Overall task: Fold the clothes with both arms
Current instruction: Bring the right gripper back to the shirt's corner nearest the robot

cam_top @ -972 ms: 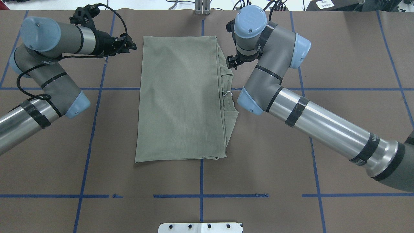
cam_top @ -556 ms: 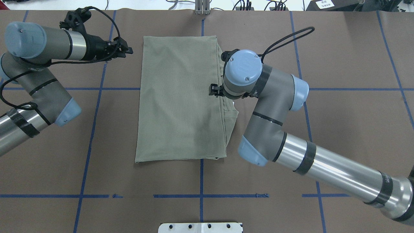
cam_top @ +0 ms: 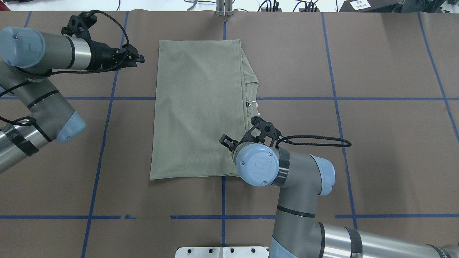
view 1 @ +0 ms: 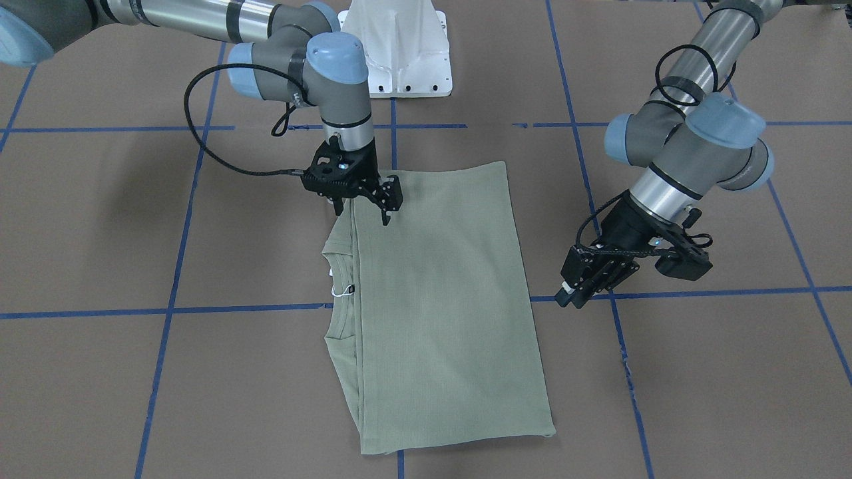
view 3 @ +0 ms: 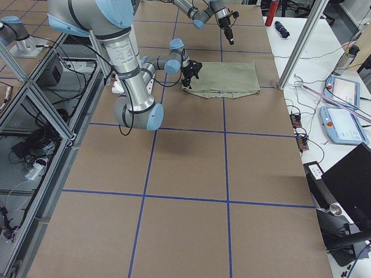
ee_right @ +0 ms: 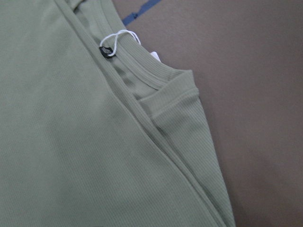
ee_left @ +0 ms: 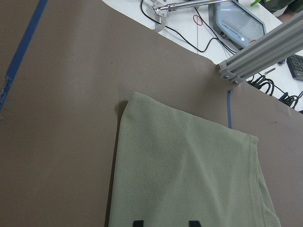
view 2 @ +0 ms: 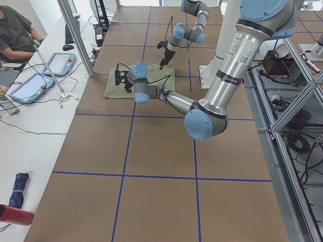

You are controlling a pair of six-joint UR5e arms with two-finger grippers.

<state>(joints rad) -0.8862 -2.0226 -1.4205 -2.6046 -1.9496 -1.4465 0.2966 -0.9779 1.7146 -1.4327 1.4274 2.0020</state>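
- The shirt lies folded flat on the table, in the middle of the overhead view.
- Right claw is spread wide over the shirt's edge, near its bottom right corner, holding nothing.
- Left claw, upper left, hangs beside the shirt, tips a little apart.
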